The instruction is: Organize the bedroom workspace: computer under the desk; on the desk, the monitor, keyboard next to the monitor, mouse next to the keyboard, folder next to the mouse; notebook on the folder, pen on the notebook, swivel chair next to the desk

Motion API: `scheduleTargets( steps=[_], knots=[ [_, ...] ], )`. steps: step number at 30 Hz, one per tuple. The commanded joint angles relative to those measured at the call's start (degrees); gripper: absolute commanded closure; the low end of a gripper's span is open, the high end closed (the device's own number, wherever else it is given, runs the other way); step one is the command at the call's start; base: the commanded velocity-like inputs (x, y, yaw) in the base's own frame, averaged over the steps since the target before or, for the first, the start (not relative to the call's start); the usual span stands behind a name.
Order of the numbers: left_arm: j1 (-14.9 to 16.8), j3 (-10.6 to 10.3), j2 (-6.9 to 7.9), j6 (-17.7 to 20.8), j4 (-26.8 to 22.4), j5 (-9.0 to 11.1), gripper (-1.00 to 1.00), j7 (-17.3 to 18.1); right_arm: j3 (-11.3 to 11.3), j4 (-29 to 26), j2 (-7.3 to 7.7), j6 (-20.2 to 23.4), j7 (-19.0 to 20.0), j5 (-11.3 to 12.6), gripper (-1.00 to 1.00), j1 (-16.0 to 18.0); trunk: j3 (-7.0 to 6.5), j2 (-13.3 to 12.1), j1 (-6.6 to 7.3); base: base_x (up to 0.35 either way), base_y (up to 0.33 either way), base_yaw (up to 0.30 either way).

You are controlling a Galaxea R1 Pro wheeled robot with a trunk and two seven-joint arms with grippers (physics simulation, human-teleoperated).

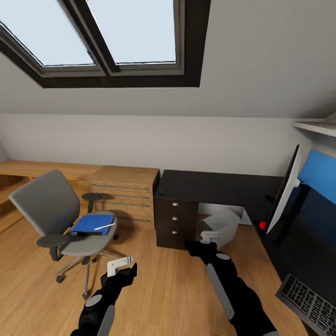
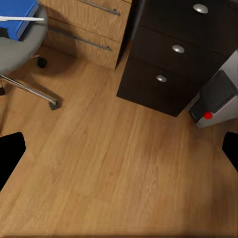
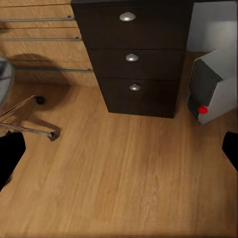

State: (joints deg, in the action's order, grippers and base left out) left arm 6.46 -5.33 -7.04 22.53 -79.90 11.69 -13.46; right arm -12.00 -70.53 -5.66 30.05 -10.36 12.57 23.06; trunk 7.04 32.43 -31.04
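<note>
The swivel chair [image 1: 49, 205] stands on the wood floor at the left, with the blue folder [image 1: 92, 224] and the white pen [image 1: 105, 227] on its seat. The black desk [image 1: 200, 184] runs along the wall and down the right side. Beneath it the grey computer [image 1: 224, 226] sits tilted. On the desk's right wing stand the monitor [image 1: 284, 189], seen edge-on, and the keyboard [image 1: 310, 303]. My left gripper [image 1: 122, 267] and right gripper [image 1: 206, 238] hang open over bare floor, apart from everything. The mouse is on the left end of the black desk; the notebook is out of view.
A low light-wood chest of drawers [image 1: 123, 191] stands between chair and desk. The desk's dark drawers [image 3: 131, 57] with silver knobs face me. A blue panel [image 1: 321, 179] shows behind the monitor. A wooden ledge [image 1: 28, 170] runs along the left wall.
</note>
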Motion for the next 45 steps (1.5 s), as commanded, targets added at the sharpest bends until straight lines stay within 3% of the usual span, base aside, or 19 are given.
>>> scheduleTargets(
  steps=[1,7,11,12,15,16,17,21,22,33,45],
  knots=[
    [0.0,-0.1,0.01,0.2,-0.1,0.6,-1.0,-0.5,0.3,-0.1,0.03,0.2,-0.5,0.6,-1.0,0.1,0.11,0.1,-0.01,-0.163,-0.133,-0.001],
    [0.0,-0.1,0.01,0.2,0.0,0.5,-1.0,-0.5,3.9,-0.9,0.1,0.2,-0.5,0.6,-1.0,0.1,0.01,0.1,-0.01,-0.155,-0.234,-0.044],
    [0.0,-0.1,-0.01,0.2,0.0,0.5,-1.0,-0.5,8.2,-1.0,0.12,0.2,-0.5,0.6,-1.0,0.1,-0.21,0.1,-0.01,-0.154,-0.257,-0.156],
    [0.0,-0.1,-0.04,0.2,0.1,0.5,-1.0,-0.5,11.8,-1.1,0.12,0.2,-0.5,0.6,-1.0,0.1,-0.28,0.1,-0.01,-0.154,-0.254,-0.188],
    [0.0,-0.1,-0.06,0.3,0.2,0.5,-1.0,-0.5,15.6,-1.1,0.12,0.2,-0.5,0.5,-1.0,0.1,-0.47,0.1,-0.01,-0.154,-0.254,-0.192],
    [0.0,-0.1,-0.07,0.3,0.3,0.5,-1.0,-0.5,20.4,-1.0,0.17,0.1,-0.5,0.4,-1.0,0.1,-0.53,0.1,-0.01,-0.154,-0.275,-0.196],
    [0.0,-0.1,-0.07,0.3,0.3,0.5,-1.0,-0.5,21.0,-1.0,0.23,0.1,-0.5,0.4,-1.0,0.1,-0.6,0.1,-0.01,-0.153,-0.278,-0.197],
    [0.0,-0.1,-0.07,0.3,0.3,0.5,-1.0,-0.4,22.3,-1.1,0.87,0.1,-0.6,0.3,-1.0,0.1,-0.86,0.1,-0.01,-0.148,-0.286,-0.197],
    [0.0,-0.1,-0.08,0.3,0.6,0.5,-1.0,-0.4,22.9,-1.0,1.78,0.1,-0.5,0.3,-1.0,0.1,-0.93,0.1,-0.01,-0.092,-0.308,-0.197],
    [0.0,-0.2,-0.16,0.2,1.9,0.5,-1.0,-0.4,23.3,-0.8,3.89,0.1,-0.5,0.3,-1.0,0.1,-1.64,0.1,-0.01,-0.023,-0.263,-0.187],
    [0.0,-0.2,-0.08,0.2,1.9,0.5,-1.0,-0.3,22.8,-1.1,3.61,0.0,-0.6,0.2,-1.0,0.1,-2.05,0.1,-0.01,0.0,-0.013,-0.03]
  ],
)
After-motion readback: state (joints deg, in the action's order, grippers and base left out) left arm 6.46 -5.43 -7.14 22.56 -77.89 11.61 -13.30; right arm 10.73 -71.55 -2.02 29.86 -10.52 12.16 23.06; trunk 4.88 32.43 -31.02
